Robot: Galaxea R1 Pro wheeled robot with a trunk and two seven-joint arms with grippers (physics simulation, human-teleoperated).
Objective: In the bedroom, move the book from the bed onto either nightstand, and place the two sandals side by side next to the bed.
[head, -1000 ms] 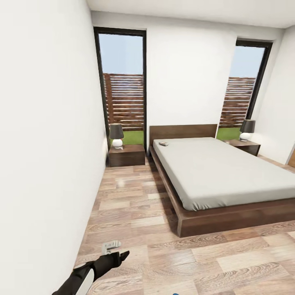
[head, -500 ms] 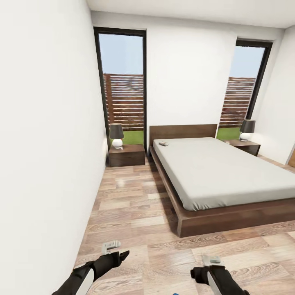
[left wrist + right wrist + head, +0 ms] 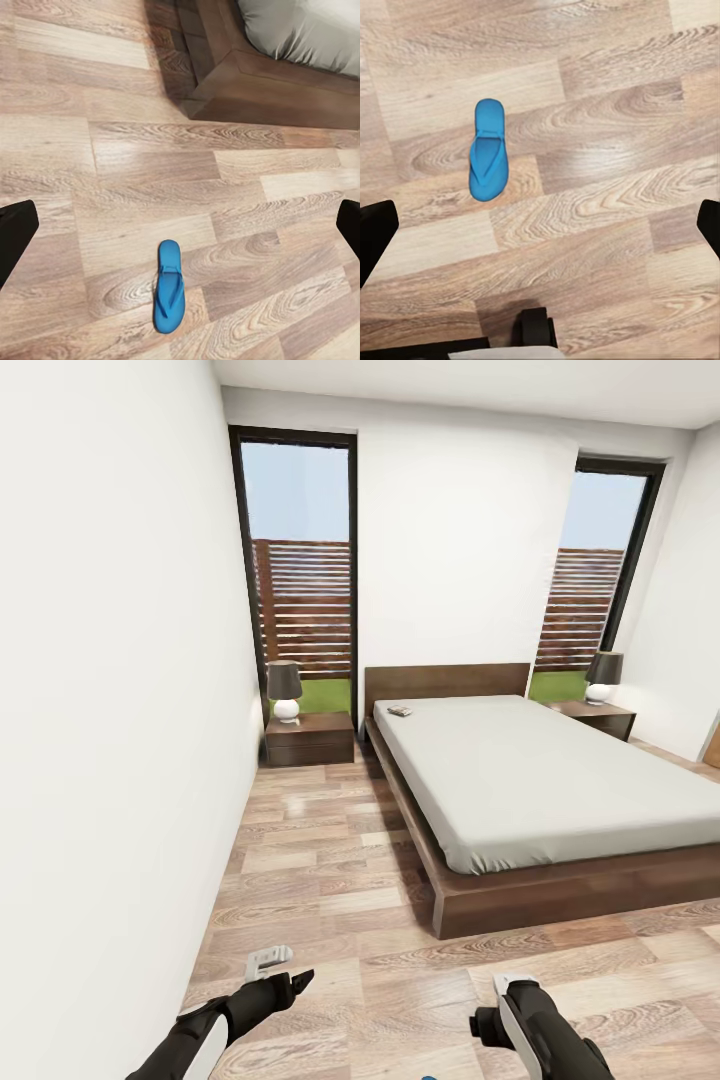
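Rising further into the head view since a second ago, the right gripper (image 3: 512, 988) is hovering wide open over the floor (image 3: 330, 860). Left gripper (image 3: 275, 963) is likewise spread wide. One sandal (image 3: 169, 286) is lying on planks near the bed (image 3: 520, 780); the book (image 3: 400, 711) is resting beside the headboard.

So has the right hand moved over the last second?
Yes. The right hand has come up into view from below, onto the floor planks in front of the bed foot.
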